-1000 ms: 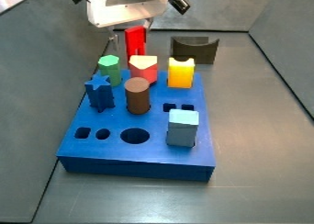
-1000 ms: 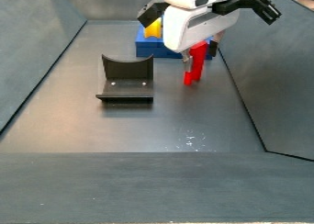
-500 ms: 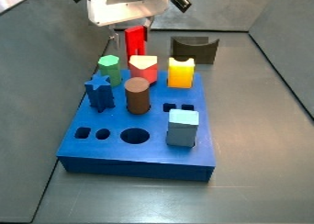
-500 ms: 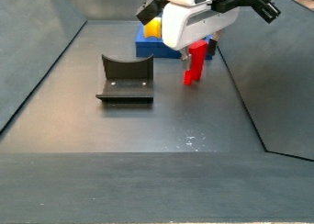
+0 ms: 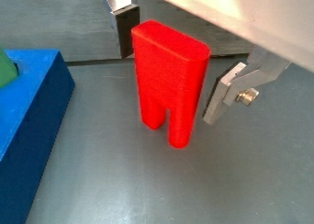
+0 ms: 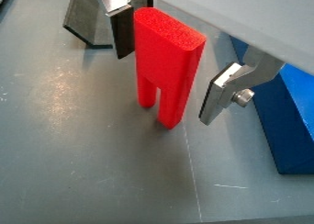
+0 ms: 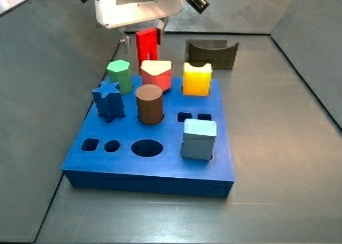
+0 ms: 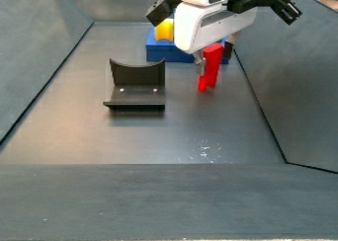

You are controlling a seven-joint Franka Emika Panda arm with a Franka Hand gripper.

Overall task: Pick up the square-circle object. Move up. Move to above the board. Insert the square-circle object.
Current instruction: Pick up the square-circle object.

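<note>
In a wrist view, the end effector straddles the square-circle object, a tall red block standing upright on the grey floor with its long axis vertical. One dark pad sits just beside one flank and the silver finger stands just beside the opposite flank. A sliver of gap shows at each side, so the jaws look open around the block rather than clamped. The edge of the board lies close by.

In a wrist view from the opposite side, the block's lengthwise groove splits its foot into two legs resting on the floor. The fingers reach only partway down its height. The fixture stands behind.

In a side view, the white end effector hangs straight down behind the board, directly over the red block, which stands on the floor just past the board's far edge. The board carries several other pieces, and empty holes show near its front edge.

In a side view from the far end, the block stands upright beside the board, with the fixture apart from it. The block sits centred between the fingers, so the next move likely calls for closing them squarely on its flanks.
</note>
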